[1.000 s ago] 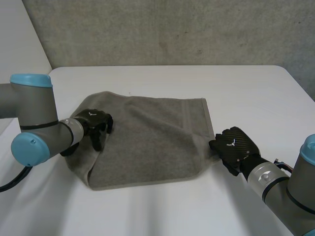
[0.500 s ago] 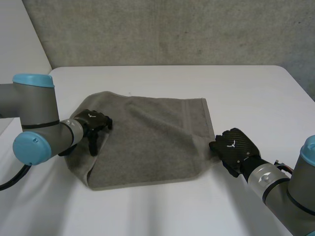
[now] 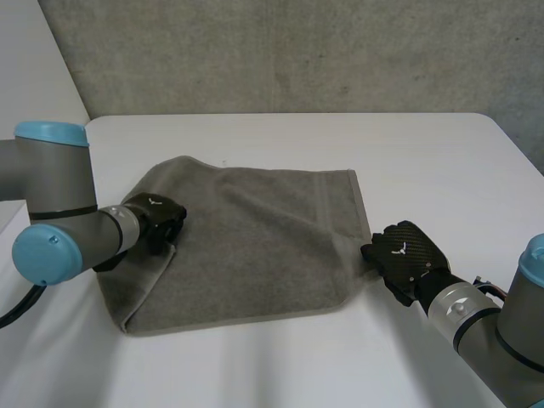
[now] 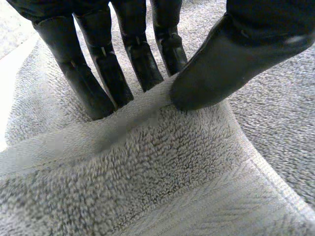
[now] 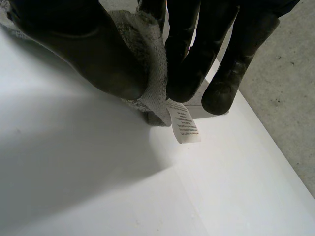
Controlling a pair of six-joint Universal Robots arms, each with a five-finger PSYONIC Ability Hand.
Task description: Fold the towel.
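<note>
From my station I saw the grey towel (image 3: 255, 246) lying spread on the white counter (image 3: 425, 161), roughly in the middle, its far edge toward the grey wall (image 3: 297, 51). The left robot hand (image 3: 158, 223) sat on the towel's left side, about halfway along that edge. In the left wrist view the left robot hand (image 4: 236, 54) was clamped on the cloth. Its fingers (image 4: 93, 78) stood behind a raised ridge of the towel (image 4: 162, 167) and the thumb pressed the ridge from the other side, so the terry was pinched between them. In the head view a crease ran from that hand toward the near left corner.

The right robot hand (image 3: 405, 253) was at the towel's right edge, close to the near right corner, with its back turned up. Its wrist view showed the right robot hand (image 5: 98, 54) closed on the towel (image 5: 147, 69) as well. The thumb was on one side and the fingers (image 5: 192, 54) on the other, with the hem bunched between them just above the counter (image 5: 98, 187). A small white care label (image 5: 184, 123) with printed lines hung from the gripped hem below the fingertips. I could not tell whether its tip touched the counter. Between the two hands the towel lay flat, with a woven band running near its right edge.
</note>
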